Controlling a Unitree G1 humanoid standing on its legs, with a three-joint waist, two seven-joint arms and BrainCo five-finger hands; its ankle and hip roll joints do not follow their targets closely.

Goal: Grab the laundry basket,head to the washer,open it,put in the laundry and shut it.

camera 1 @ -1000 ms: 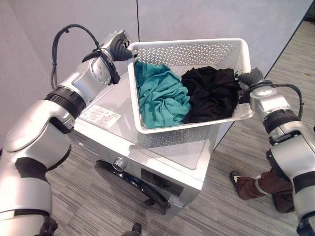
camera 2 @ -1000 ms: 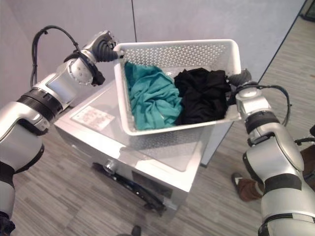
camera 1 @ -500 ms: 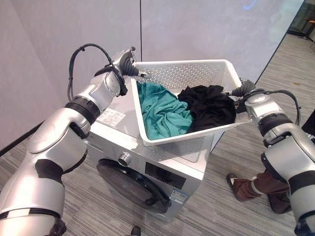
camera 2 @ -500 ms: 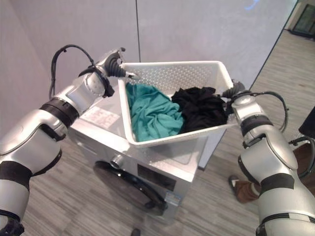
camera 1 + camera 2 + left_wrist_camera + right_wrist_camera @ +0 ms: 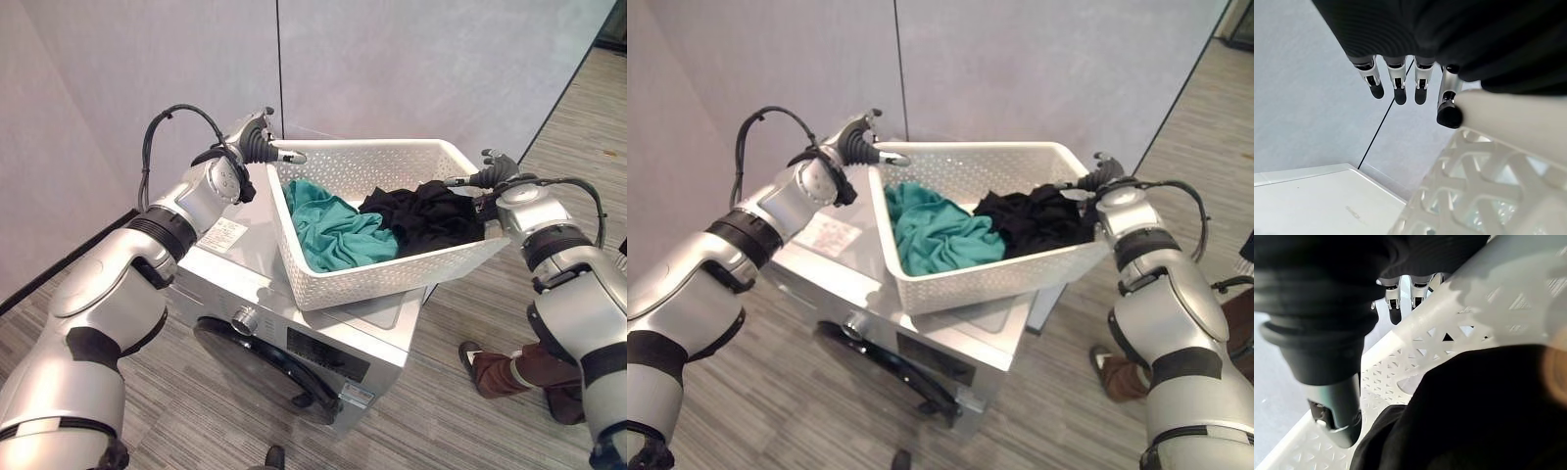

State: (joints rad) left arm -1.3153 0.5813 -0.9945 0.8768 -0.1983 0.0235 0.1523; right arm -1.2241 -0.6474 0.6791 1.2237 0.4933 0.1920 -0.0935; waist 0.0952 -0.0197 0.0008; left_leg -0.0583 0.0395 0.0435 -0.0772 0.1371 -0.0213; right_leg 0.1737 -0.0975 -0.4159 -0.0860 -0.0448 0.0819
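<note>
The laundry basket (image 5: pixel 392 257) was flanked at nine o'clock by the left hand (image 5: pixel 257 140) and at three by the right hand (image 5: pixel 487 173); overhanging the washer (image 5: pixel 294 323), it was judged liable to tip.

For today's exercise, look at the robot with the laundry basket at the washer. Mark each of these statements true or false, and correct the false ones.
1. The white laundry basket is over the top of the washer. True.
2. The basket holds a teal garment and a black garment. True.
3. The teal garment lies on the side nearer the robot's right hand. False: it lies nearer the left hand; the black garment is nearer the right.
4. The washer's door stands wide open. False: the round front door is closed.
5. A red towel hangs over the basket's rim. False: nothing hangs over the rim.
</note>
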